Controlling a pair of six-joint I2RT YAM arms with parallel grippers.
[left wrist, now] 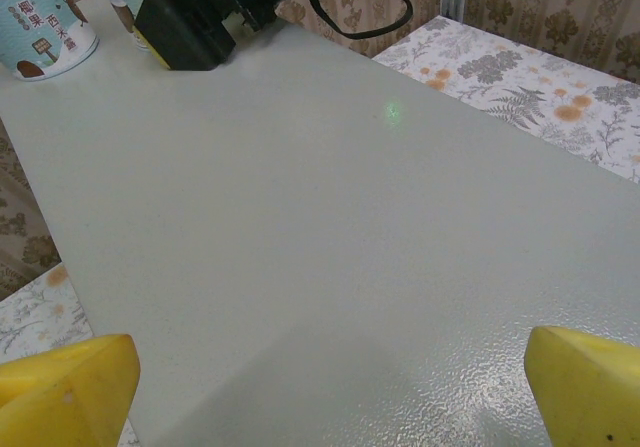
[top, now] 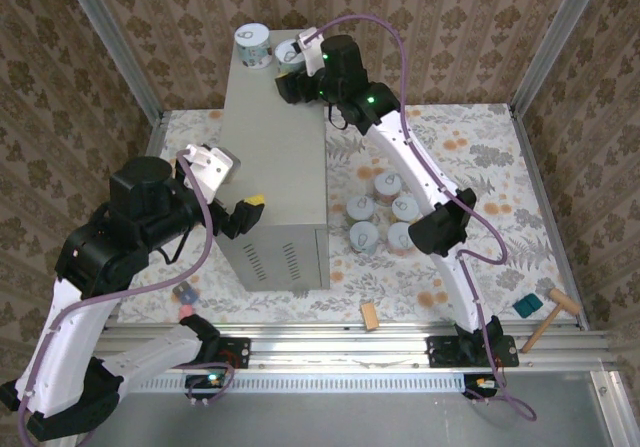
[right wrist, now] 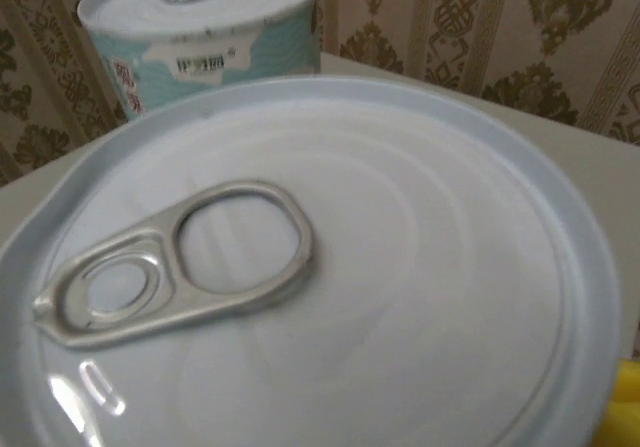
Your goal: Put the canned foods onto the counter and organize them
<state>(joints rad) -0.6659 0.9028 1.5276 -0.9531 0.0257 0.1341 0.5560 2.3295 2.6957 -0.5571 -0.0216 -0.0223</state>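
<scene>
Canned foods [top: 365, 235]: five wait on the floral floor [top: 480, 157], two stand at the desk's [top: 285, 157] far end. Our right pincer [top: 292, 70] sits over one can [right wrist: 320, 297]; we cannot tell its grip. Our left pincer [left wrist: 330, 392] gapes above the desk.

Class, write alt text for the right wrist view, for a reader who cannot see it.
A white can lid with a silver pull tab, seen close from above. Behind it a second, blue-labelled can stands on the grey counter, before brown patterned wallpaper.
</scene>
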